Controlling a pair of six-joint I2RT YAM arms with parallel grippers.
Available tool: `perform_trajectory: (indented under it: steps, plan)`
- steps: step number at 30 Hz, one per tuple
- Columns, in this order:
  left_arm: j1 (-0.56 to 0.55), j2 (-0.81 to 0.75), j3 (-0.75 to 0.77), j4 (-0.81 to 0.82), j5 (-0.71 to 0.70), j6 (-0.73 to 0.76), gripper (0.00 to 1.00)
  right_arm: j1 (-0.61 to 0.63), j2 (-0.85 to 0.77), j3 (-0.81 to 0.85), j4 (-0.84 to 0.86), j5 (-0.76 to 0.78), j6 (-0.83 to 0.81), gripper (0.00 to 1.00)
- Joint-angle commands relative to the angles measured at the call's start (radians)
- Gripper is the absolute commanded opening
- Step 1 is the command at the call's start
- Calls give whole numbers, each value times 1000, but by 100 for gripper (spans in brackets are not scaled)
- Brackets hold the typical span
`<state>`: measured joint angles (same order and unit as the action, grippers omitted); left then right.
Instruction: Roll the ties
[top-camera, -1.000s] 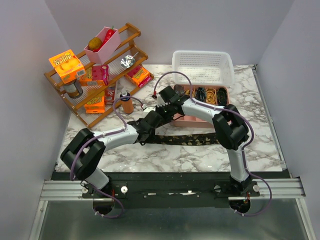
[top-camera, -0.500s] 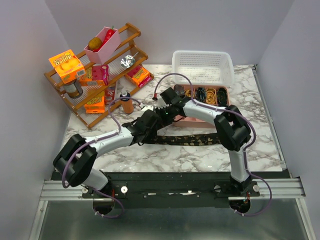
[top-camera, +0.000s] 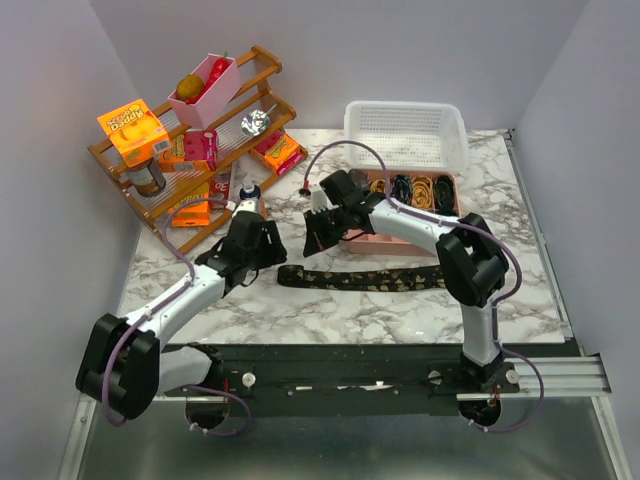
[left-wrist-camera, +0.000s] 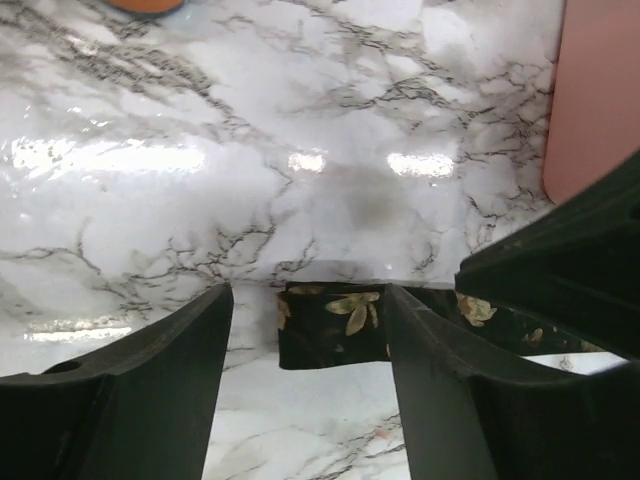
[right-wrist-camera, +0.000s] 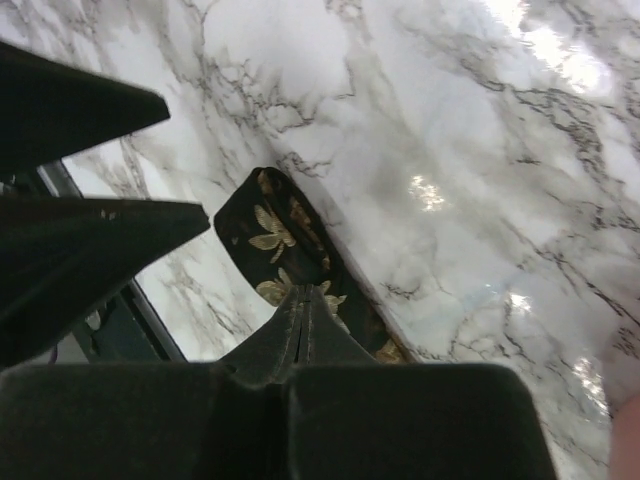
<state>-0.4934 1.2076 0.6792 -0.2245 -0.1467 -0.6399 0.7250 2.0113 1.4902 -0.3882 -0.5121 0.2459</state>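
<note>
One tie (top-camera: 365, 278), black with gold leaves, lies stretched across the middle of the table, its left end folded over on itself. Its blunt left end shows between my left fingers in the left wrist view (left-wrist-camera: 330, 325), and in the right wrist view (right-wrist-camera: 270, 235). My left gripper (top-camera: 268, 256) (left-wrist-camera: 308, 300) is open and empty, just left of that end. My right gripper (top-camera: 315, 243) (right-wrist-camera: 303, 292) is shut with nothing visible in it, its tip just above the tie near the same end. Several rolled ties (top-camera: 415, 187) sit as coils in the pink tray (top-camera: 362, 243).
A white mesh basket (top-camera: 405, 135) stands behind the pink tray. A wooden rack (top-camera: 265, 75) with boxes and a pink bin fills the back left. A small orange bottle (top-camera: 255, 208) stands just behind my left gripper. The two grippers are close together.
My left arm has drawn back to the left off the tie, whose left end now lies uncovered. My right gripper has shifted slightly and stays over that end.
</note>
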Motion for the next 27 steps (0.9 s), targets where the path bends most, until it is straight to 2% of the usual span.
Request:
perform_trajectory:
  steps: [1,3,6,10,19,27]
  plan:
    - [116,-62,-93,103,252,-50,76,30,23,24,18,-77,-2,1]
    - [193,-63,-147,199,416,-79,77,39,39,28,18,-86,-2,1]
    - [256,-39,-200,311,554,-130,77,48,53,25,22,-98,-5,1]
    - [302,6,-256,422,648,-182,77,53,75,16,25,-108,0,1]
    - [314,52,-308,467,661,-162,77,53,129,2,25,-89,-3,1]
    - [314,159,-374,594,679,-175,69,53,132,-33,15,-52,-17,1]
